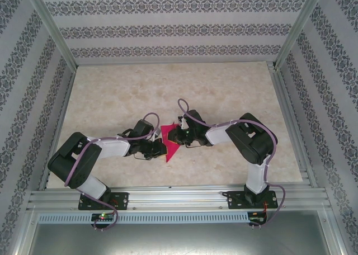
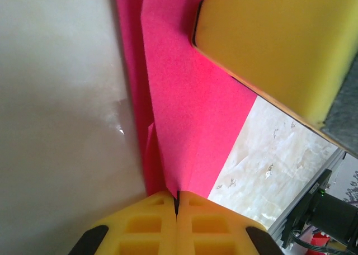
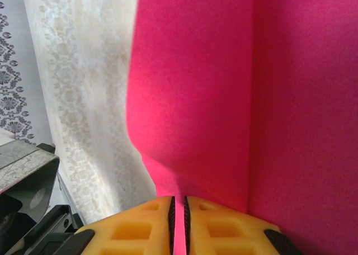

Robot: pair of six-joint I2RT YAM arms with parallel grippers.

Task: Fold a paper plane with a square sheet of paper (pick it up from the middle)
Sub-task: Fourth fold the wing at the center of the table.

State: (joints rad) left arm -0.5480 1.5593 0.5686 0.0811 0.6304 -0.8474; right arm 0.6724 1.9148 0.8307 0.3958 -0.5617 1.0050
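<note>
The magenta-pink square sheet of paper (image 1: 172,147) is lifted at the table's middle, folded into layers, with a pointed end toward the near edge. Whether it has the shape of a paper plane I cannot tell. My left gripper (image 1: 161,147) is shut on it from the left. In the left wrist view the yellow fingertips (image 2: 162,210) pinch a narrow corner of the paper (image 2: 190,115), and the right gripper's yellow finger (image 2: 268,42) lies against the sheet above. My right gripper (image 1: 178,135) is part open around it from the right. In the right wrist view, pink paper (image 3: 224,98) runs between its pads (image 3: 162,216).
The marble-patterned table (image 1: 168,87) stretches open behind and to both sides of the arms. An aluminium rail (image 1: 179,198) with the arm bases runs along the near edge. Patterned walls (image 1: 168,28) and metal posts close in the back and sides.
</note>
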